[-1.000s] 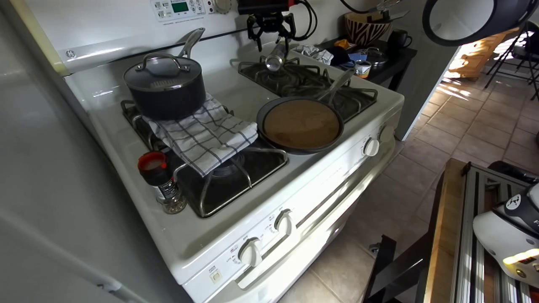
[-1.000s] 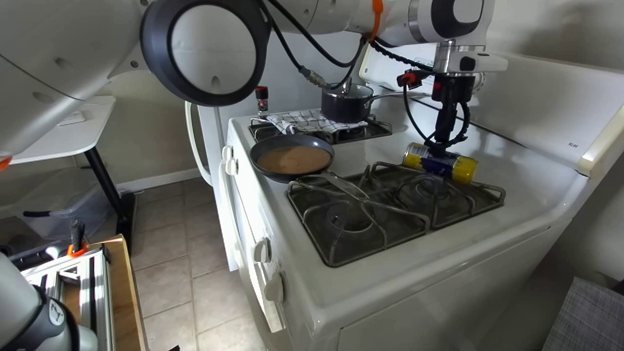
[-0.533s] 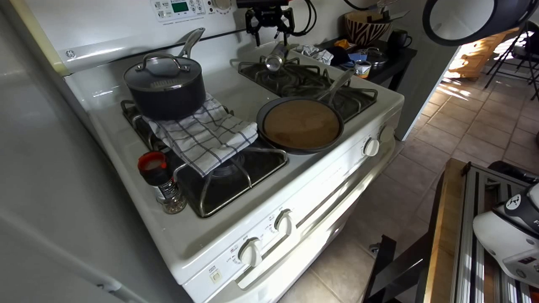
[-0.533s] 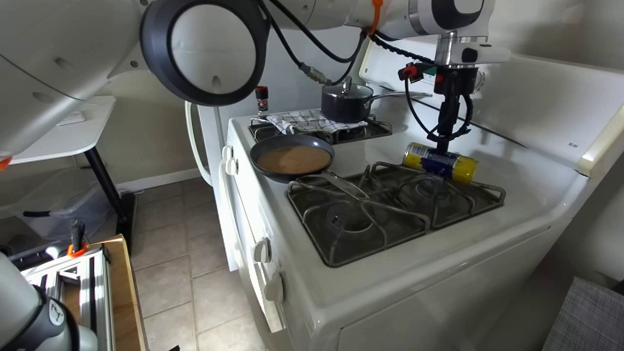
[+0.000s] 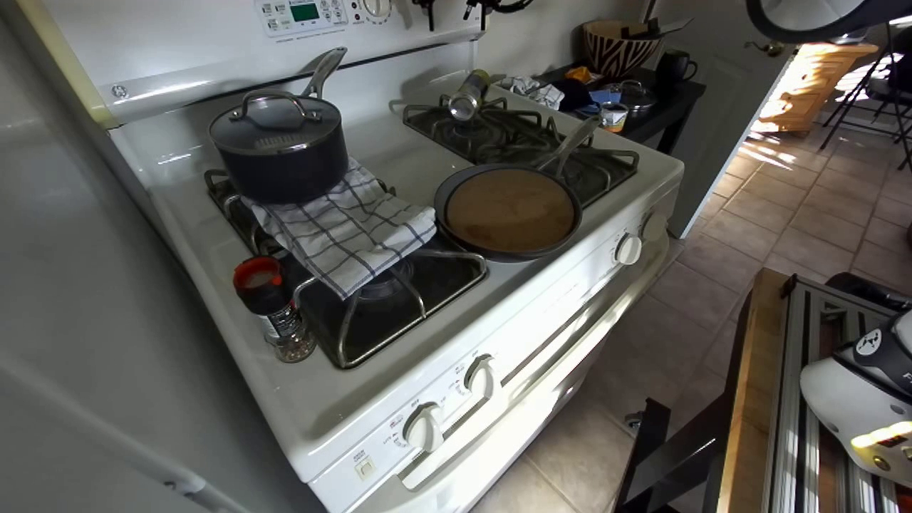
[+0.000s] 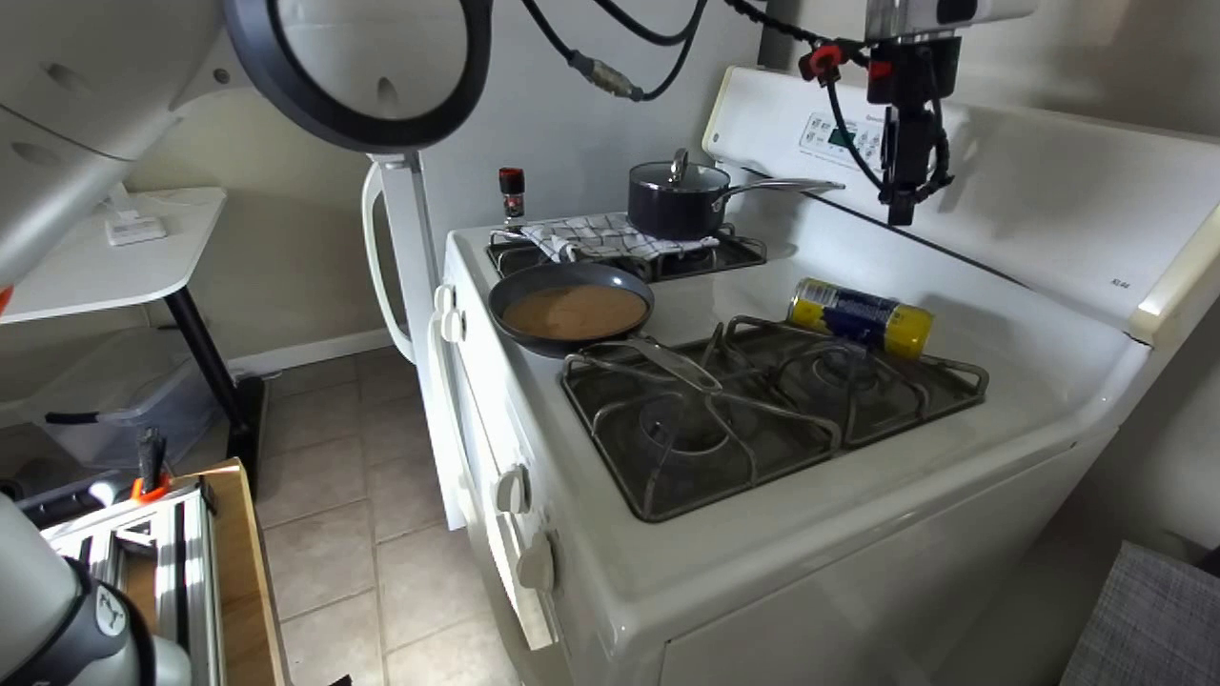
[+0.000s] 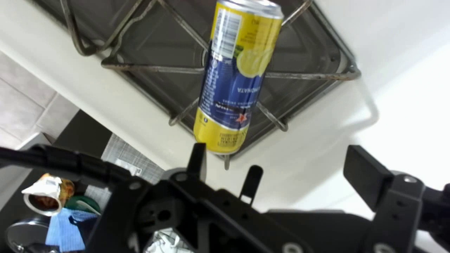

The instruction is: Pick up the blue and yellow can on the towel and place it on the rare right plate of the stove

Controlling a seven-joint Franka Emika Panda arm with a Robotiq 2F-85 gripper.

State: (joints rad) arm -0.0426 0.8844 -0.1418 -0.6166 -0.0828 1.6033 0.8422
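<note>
White grid-checked towel (image 5: 367, 231): in an exterior view, partly under dark lidded saucepan (image 5: 281, 164); brown-centred round frying pan (image 5: 509, 210) at three o'clock.
Blue-and-yellow metal can (image 6: 863, 317): in an exterior view, lying on rear wire-grate burner (image 6: 846, 373); black gripper (image 6: 901, 217) above at one o'clock.
Fingers (image 7: 367, 175): wrist view, wide apart, can at their eleven o'clock.

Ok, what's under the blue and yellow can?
A wire grate, sticking out on both sides of the can, over a dark recess. The can hides the spots right beneath it.
</note>
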